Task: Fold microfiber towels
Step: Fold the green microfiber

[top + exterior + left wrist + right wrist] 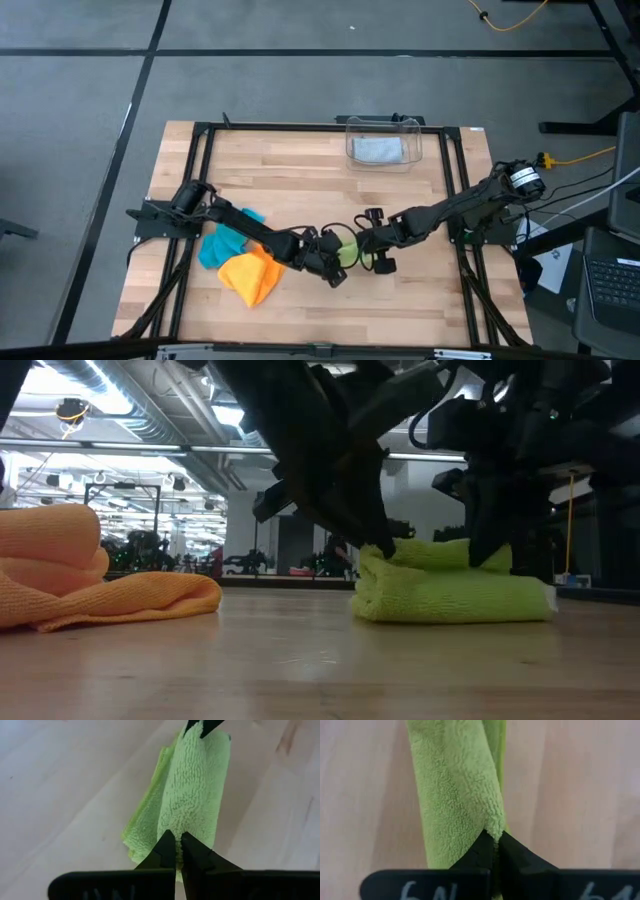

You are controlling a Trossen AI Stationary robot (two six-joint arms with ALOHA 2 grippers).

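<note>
Arms meet just below the centre of the overhead frame, over a wooden table (420, 290), both working one lime green towel (346, 250). Left gripper (337, 262) comes in from the frame's left and is pinched closed on one end of the green towel; its wrist view shows the two dark fingers (167, 851) nipping the pile at the near end of a folded strip. Right gripper (368, 252) reaches in from the right and is likewise closed on the opposite end, its fingers (485, 851) clamped on a corner of the cloth. At table height the green towel (455, 590) lies right of centre as a thick folded bundle, flat on the wood, with both dark grippers pressing down on its top. An orange towel (252, 278) sits crumpled at the lower left of the overhead frame, just beside the left arm; it also fills the left edge of the table-height view. A teal towel (222, 245) lies touching the orange one, partly under the left arm. A grey towel (378, 150) rests inside a clear bin (384, 124) at the table's top edge, well apart from the grippers.
</note>
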